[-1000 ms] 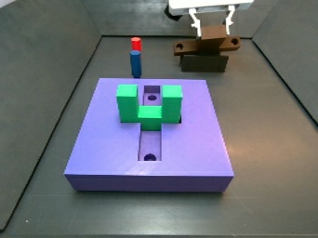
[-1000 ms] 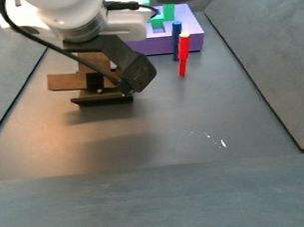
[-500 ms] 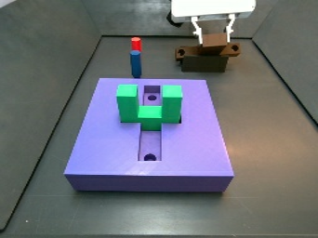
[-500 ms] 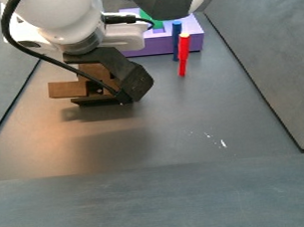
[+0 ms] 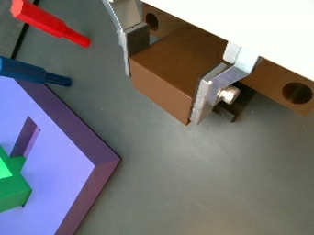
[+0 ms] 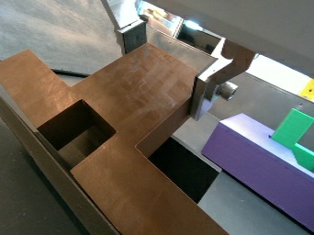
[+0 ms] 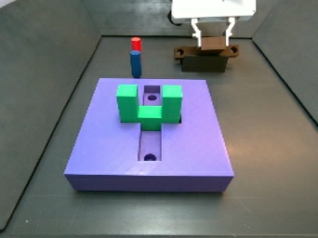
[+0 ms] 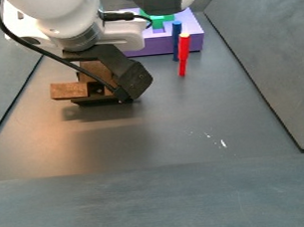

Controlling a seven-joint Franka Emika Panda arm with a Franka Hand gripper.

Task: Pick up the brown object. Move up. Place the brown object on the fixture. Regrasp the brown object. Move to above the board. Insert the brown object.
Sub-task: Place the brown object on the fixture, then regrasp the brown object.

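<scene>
Progress: the brown object [image 7: 214, 46] is sitting low on the fixture [image 7: 205, 62] at the far end of the floor; regrasping, moving above the board [image 7: 187, 149] and inserting are seemingly left.
Pincer: the pincer [image 5: 182, 66] is clamping the brown object, its silver fingers [image 5: 216, 84] pressing both sides, held well apart by its width.

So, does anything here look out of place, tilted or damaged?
Nothing stands out. The gripper holds the brown object at the fixture. The blue peg stands upright beside the board, and the green block sits squarely on it.
</scene>
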